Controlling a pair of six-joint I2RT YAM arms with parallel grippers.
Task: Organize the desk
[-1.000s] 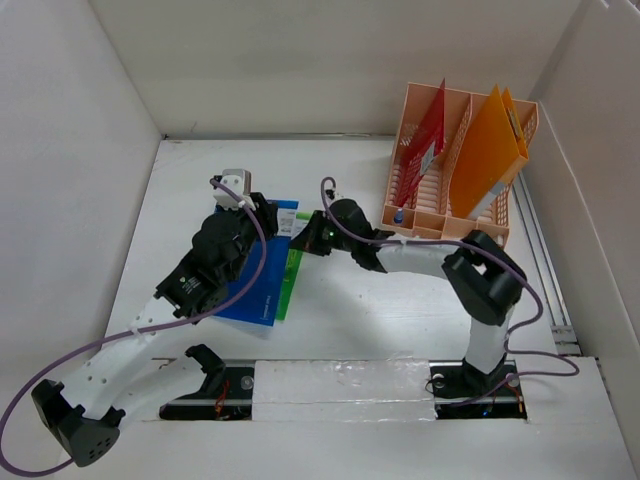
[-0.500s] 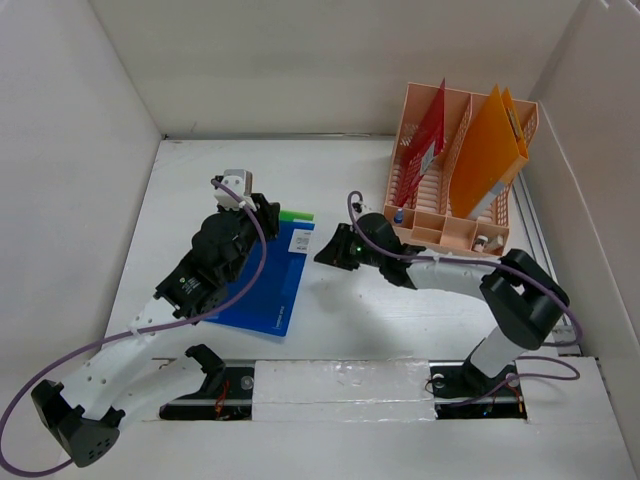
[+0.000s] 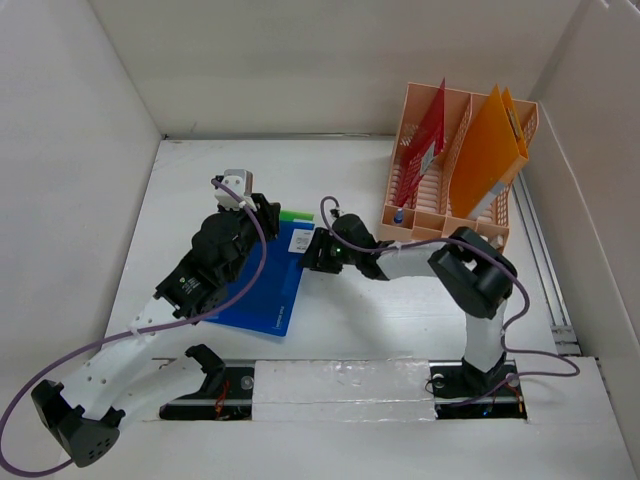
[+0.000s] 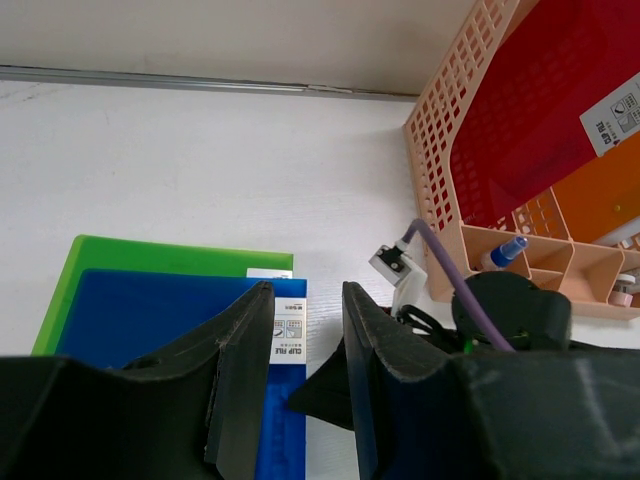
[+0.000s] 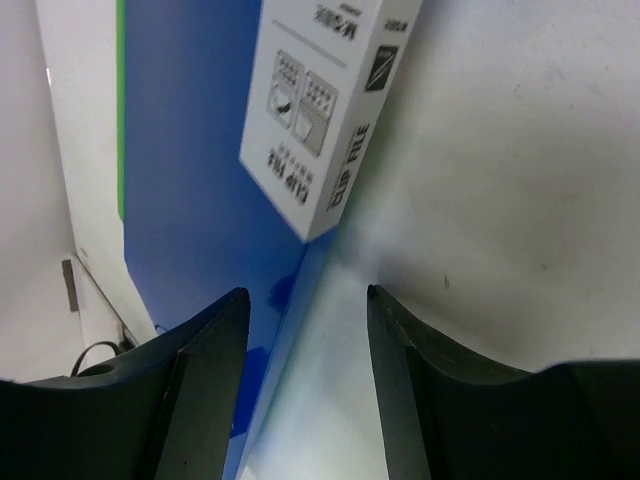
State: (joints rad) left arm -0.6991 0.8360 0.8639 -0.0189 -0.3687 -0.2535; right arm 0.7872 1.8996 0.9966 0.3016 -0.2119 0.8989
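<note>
1. The worktop point(image 3: 360, 320) is the white surface that fills the middle of the scene, with white walls on three sides. On its left half lies a blue folder point(image 3: 262, 290), flat, on top of a green folder point(image 3: 296, 215) that shows only as a strip at the far edge.
2. The right gripper point(image 5: 305, 293) is at the right edge of the blue folder, near the white label point(image 5: 320, 130). It is open, with the edge of the folder between the fingers, and it grips nothing.
3. The left gripper point(image 4: 305, 288) hovers over the far part of the blue folder. Its fingers are only a little apart and nothing is between them.
4. I think the step in hand is to take the blue folder by its right edge. The lower finger should slide under the cover before closing, and should catch only the blue one, not the green one below.
5. The left gripper could press the stack lightly, so that it does not slide.
6. The file rack point(image 3: 440, 225) at the far right already holds a red folder point(image 3: 428, 130) and an orange folder point(image 3: 488, 150). It is probably the goal, so lift slowly and keep the folder from bending.
</note>
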